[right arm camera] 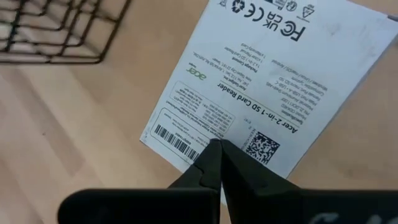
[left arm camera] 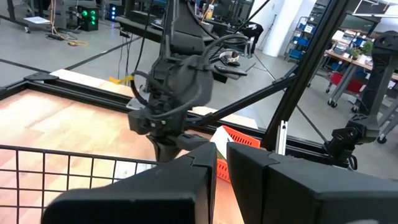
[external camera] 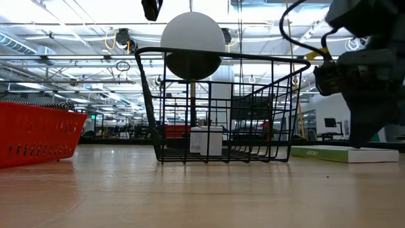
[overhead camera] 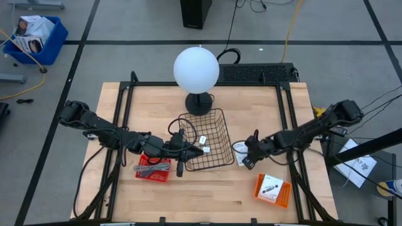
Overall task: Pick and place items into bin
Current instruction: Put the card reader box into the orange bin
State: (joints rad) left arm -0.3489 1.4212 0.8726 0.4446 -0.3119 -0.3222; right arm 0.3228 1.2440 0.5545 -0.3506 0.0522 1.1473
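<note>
One black wire basket (overhead camera: pixel 208 141) sits near the middle of the counter (overhead camera: pixel 207 201), in front of one white globe lamp (overhead camera: pixel 196 69). The high view shows two white items in it, near its middle, one small block (overhead camera: pixel 203 139) and another (overhead camera: pixel 205 149) beside it; the low view shows only one white block (external camera: pixel 207 140) clearly, so the second may be a tag. The left gripper (overhead camera: pixel 180 164) hangs at the basket's left front corner, jaws nearly closed with nothing visible between them. One red tray (overhead camera: pixel 153 166) lies under that arm, and one orange tray (overhead camera: pixel 273 189) near the counter's right front corner. The right gripper (right arm camera: pixel 219 163) presses its closed jaws onto one flat white packet (right arm camera: pixel 261 93) just right of the basket; only the right wrist view shows its print, "Acer 2-in-1 SD Card Reader".
</note>
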